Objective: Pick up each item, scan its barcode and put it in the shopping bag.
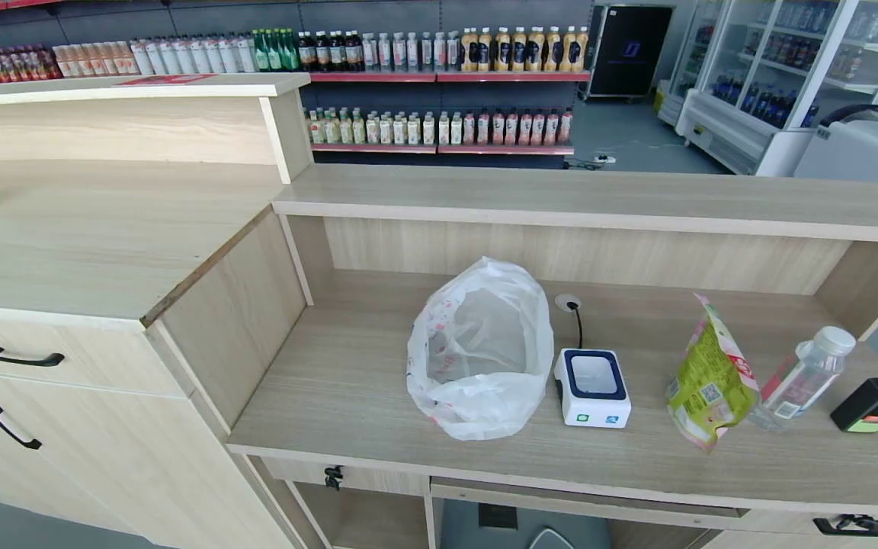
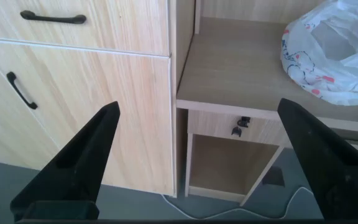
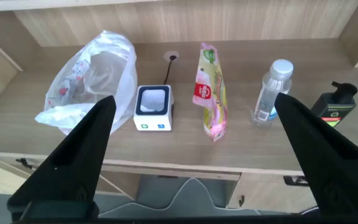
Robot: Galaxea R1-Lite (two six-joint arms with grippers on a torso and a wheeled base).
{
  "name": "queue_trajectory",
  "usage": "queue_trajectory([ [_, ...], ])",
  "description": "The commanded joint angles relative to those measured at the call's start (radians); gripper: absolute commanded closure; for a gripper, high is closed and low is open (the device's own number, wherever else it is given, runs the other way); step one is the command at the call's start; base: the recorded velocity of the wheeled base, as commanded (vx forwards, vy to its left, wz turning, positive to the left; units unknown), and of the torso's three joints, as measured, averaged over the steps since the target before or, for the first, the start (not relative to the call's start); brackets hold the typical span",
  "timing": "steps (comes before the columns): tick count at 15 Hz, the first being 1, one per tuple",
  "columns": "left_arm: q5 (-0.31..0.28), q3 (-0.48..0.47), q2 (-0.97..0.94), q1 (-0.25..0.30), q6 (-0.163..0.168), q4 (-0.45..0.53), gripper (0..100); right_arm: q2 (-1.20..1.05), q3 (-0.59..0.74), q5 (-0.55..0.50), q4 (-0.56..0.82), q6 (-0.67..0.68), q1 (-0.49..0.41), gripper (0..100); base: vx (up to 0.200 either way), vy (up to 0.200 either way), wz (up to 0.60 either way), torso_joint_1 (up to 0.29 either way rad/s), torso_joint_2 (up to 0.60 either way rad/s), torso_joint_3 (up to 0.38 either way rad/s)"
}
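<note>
- Your left end effector (image 2: 197,104), spread, hangs high before the front edge of the desk (image 2: 229,62).
- Your right end effector (image 3: 194,98), spread, hovers above bag (image 3: 92,74), scanner (image 3: 153,107), pouch (image 3: 210,93) and bottle (image 3: 272,93), lined along the desk.

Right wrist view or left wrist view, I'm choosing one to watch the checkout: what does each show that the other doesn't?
Right wrist, not left: the scanner, pouch, clear bottle and pump bottle. Left wrist, not right: the cabinet with black handles. Both: the bag on the counter; the left gripper and right gripper, each open in its own view.
</note>
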Motion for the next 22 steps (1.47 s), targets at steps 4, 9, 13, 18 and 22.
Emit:
queue_trajectory([
  [4,0.0,0.0,0.0,0.0,0.0,0.0,0,0.737,-0.656,-0.004,0.241,-0.056,-0.125,0,0.0,0.0,0.0,0.0,0.0,0.0],
  [9,0.0,0.0,0.0,0.0,-0.002,0.0,0,0.859,-0.722,-0.01,0.413,-0.06,-0.139,0,0.0,0.0,0.0,0.0,0.0,0.0],
  [13,0.0,0.0,0.0,0.0,-0.002,0.0,0,0.961,-0.749,-0.001,0.432,-0.06,-0.141,0,0.0,0.0,0.0,0.0,0.0,0.0],
  [18,0.0,0.0,0.0,0.0,-0.002,0.0,0,1.112,-0.812,0.08,0.429,-0.063,-0.138,0,0.0,0.0,0.0,0.0,0.0,0.0],
  [22,0.0,0.0,0.0,0.0,-0.002,0.0,0,1.188,-0.812,0.129,0.427,-0.127,-0.138,0,0.0,0.0,0.0,0.0,0.0,0.0],
])
